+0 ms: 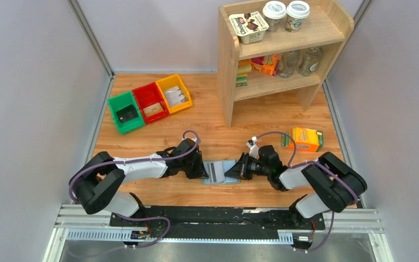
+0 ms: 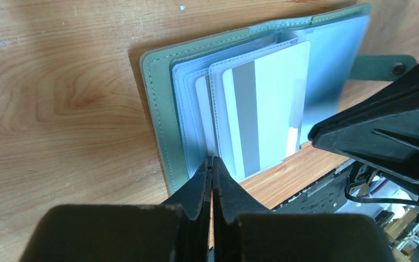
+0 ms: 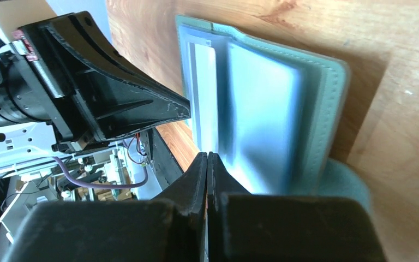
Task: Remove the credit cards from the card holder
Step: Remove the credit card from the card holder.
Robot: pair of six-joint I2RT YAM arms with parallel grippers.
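Note:
The card holder (image 1: 222,172) lies open on the wooden table between my two grippers, grey-green with pale blue-grey inner sleeves. In the left wrist view its left leaf (image 2: 161,109) holds a white card with a grey stripe (image 2: 267,109) sitting in a clear sleeve. My left gripper (image 2: 211,162) is shut, its tips at the near edge of the sleeves. My right gripper (image 3: 207,156) is shut, its tips at the near edge of the blurred right leaf (image 3: 262,109). The holder's tab (image 2: 384,66) sticks out beyond the right leaf. In the top view the left gripper (image 1: 203,171) and right gripper (image 1: 233,173) flank the holder.
An orange carton with green ends (image 1: 303,138) lies to the right. Green (image 1: 125,112), red (image 1: 150,101) and yellow (image 1: 174,93) bins stand at the back left. A wooden shelf (image 1: 281,49) with cups and bottles stands at the back right. The table's front rail runs just below the holder.

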